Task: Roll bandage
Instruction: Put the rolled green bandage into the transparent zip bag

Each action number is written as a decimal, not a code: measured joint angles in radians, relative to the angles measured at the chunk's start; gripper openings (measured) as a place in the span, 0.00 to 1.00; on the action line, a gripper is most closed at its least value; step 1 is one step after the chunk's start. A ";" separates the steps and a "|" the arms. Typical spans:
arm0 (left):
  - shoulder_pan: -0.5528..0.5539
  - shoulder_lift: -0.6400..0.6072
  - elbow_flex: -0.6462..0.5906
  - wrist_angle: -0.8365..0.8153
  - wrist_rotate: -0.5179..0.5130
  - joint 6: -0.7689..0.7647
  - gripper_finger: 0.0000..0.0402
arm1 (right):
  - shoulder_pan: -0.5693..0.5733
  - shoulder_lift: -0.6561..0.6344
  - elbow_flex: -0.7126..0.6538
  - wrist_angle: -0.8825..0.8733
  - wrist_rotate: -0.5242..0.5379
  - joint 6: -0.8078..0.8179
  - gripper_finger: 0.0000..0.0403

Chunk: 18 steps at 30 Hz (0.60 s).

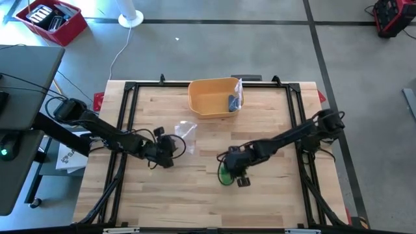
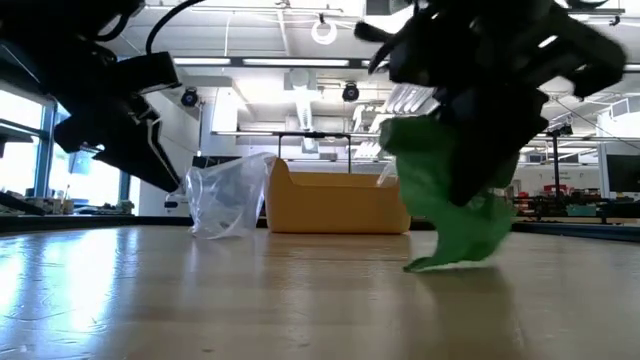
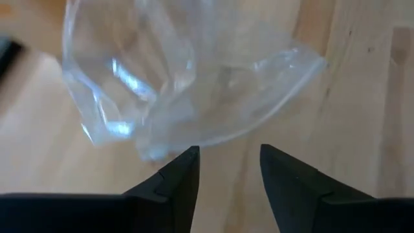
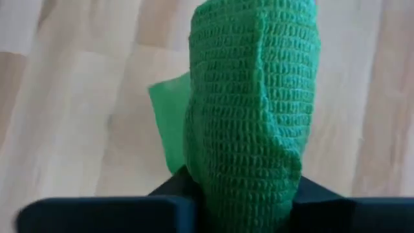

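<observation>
While the right gripper (image 4: pixel 242 194) clamps the green knitted bandage (image 4: pixel 252 103) near the wooden table's (image 1: pixel 195 201) middle, the left gripper (image 3: pixel 229 171), jaws parted and empty, faces a crinkled clear plastic bag (image 3: pixel 174 77); a yellow bin (image 1: pixel 211 97) sits at the far edge.

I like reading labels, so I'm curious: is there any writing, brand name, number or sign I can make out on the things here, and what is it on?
No text can be read in any view.
White sheet beside the table's left edge: dark print, too small to read.
Green bandage, clear plastic bag, yellow bin: no writing shows.
</observation>
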 joint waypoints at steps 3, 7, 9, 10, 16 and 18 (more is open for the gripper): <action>0.000 0.000 0.000 -0.035 0.040 -0.118 0.37 | -0.039 0.000 0.021 -0.085 -0.036 -0.002 0.32; 0.000 0.000 0.000 -0.172 0.082 -0.283 0.36 | -0.094 0.000 0.116 -0.212 -0.053 -0.005 0.47; 0.017 0.000 -0.013 -0.235 0.075 -0.343 0.36 | -0.118 0.000 0.161 -0.198 -0.009 0.027 0.50; 0.034 0.000 -0.032 -0.233 0.068 -0.343 0.35 | -0.126 0.000 0.170 -0.152 0.022 0.043 0.51; 0.139 -0.002 -0.237 0.178 0.033 -0.138 0.33 | -0.202 0.077 0.116 0.346 0.117 0.238 0.51; 0.163 -0.001 -0.299 0.347 0.019 -0.073 0.32 | -0.231 0.136 0.103 0.471 0.131 0.296 0.51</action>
